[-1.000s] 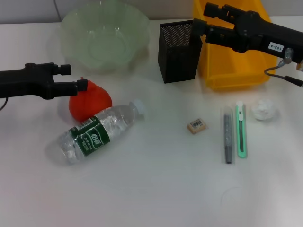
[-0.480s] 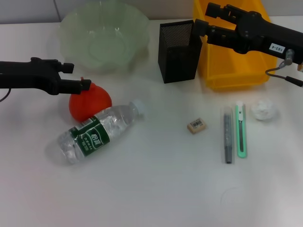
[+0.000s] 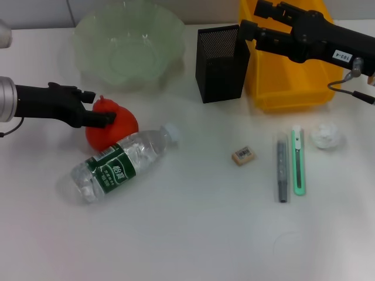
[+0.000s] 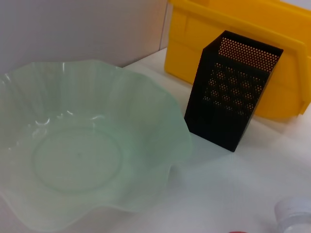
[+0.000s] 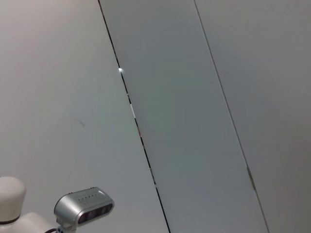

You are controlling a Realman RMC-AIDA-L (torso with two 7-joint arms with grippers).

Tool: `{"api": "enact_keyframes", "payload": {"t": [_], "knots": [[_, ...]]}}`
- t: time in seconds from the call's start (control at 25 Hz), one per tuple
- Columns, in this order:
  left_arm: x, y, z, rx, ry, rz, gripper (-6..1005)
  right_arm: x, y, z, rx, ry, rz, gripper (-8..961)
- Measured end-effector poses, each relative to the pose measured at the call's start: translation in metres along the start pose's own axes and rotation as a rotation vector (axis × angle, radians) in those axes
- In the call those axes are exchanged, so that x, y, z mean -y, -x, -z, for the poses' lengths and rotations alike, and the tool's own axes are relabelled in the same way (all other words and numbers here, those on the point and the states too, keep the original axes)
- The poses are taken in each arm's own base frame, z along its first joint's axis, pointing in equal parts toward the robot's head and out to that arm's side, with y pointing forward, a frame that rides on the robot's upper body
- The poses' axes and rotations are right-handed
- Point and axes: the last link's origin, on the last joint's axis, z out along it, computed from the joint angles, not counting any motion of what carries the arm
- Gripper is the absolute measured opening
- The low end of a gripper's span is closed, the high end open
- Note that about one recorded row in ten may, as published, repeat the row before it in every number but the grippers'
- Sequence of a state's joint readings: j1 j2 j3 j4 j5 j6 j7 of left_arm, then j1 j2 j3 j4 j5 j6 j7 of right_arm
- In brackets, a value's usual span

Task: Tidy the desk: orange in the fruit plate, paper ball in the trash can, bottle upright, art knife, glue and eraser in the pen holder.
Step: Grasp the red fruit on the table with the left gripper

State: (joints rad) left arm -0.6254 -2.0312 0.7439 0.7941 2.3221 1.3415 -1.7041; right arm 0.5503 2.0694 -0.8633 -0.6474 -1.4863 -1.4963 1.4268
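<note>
Left gripper (image 3: 98,107) and bottle (image 3: 121,162) partly hide orange (image 3: 120,123).

My left gripper (image 3: 99,107): matte black, slim fingers, joined to a silver metal wrist cuff (image 3: 6,98), thin black cable below it. My right gripper (image 3: 249,22): chunky black housing, 1 white label with dark print (image 3: 341,57), grey cable looping off a silver fitting (image 3: 355,67). Right wrist view: silver-grey module (image 5: 83,209), white rounded joint (image 5: 10,193).
</note>
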Motion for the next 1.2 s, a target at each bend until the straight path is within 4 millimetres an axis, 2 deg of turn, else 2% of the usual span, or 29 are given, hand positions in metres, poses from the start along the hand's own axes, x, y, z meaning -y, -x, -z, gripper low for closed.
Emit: {"api": "enact_keyframes", "payload": {"t": [0.48,0.88,1.08,1.2], "knots": [[-0.004,-0.001,-0.013,0.015,0.002,-0.005,770,0.001,0.001,-0.001,0.002,-0.001,0.002,847],[-0.003,-0.002,-0.018,0.036,-0.018,-0.03,557,0.002,0.0,0.003,0.011,-0.018,-0.007,847],[0.0,-0.004,-0.014,0.03,-0.032,-0.042,325,0.005,0.0,0.008,0.028,-0.04,-0.018,847],[0.002,-0.005,-0.011,0.024,-0.038,-0.047,299,0.007,0.001,0.011,0.045,-0.057,-0.023,847]]}}
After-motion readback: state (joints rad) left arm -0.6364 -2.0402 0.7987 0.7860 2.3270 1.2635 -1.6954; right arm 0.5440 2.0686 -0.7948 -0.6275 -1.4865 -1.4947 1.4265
